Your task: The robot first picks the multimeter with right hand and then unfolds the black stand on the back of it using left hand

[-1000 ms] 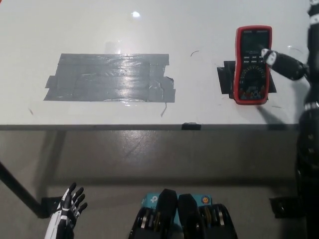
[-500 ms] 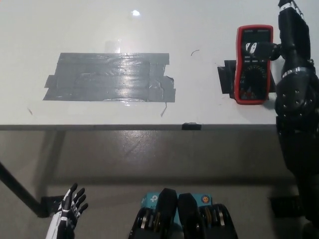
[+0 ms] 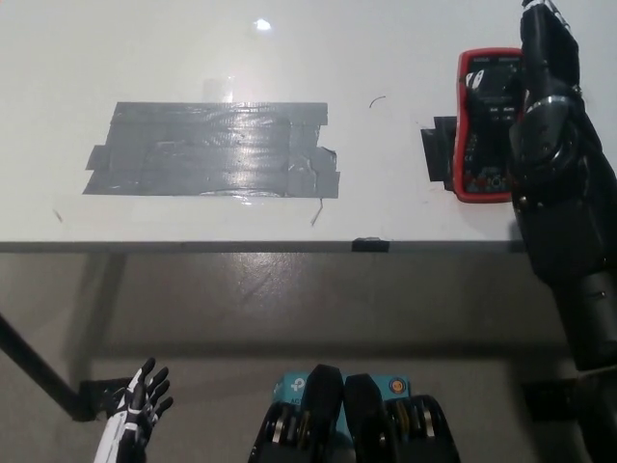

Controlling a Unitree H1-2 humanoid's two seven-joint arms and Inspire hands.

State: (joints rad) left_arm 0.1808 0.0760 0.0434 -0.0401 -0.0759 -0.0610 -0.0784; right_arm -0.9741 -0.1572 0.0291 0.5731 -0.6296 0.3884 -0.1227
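The multimeter [image 3: 487, 125] lies flat on the worktop [image 3: 289, 58] at 2 o'clock. Pick step in hand: the right robot hand [image 3: 546, 53] covers its right edge, open, not gripping it. Next: secure grasp, lift. The left robot hand [image 3: 135, 410] rests at 7 o'clock, fingers spread, empty.

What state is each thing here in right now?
Multimeter: lying flat on the table, face up, partly covered by the black arm.
Right hand: over the multimeter's right edge; open, not gripping it.
Left hand: open, resting low, below the table.
Grey tape patch: stuck flat.
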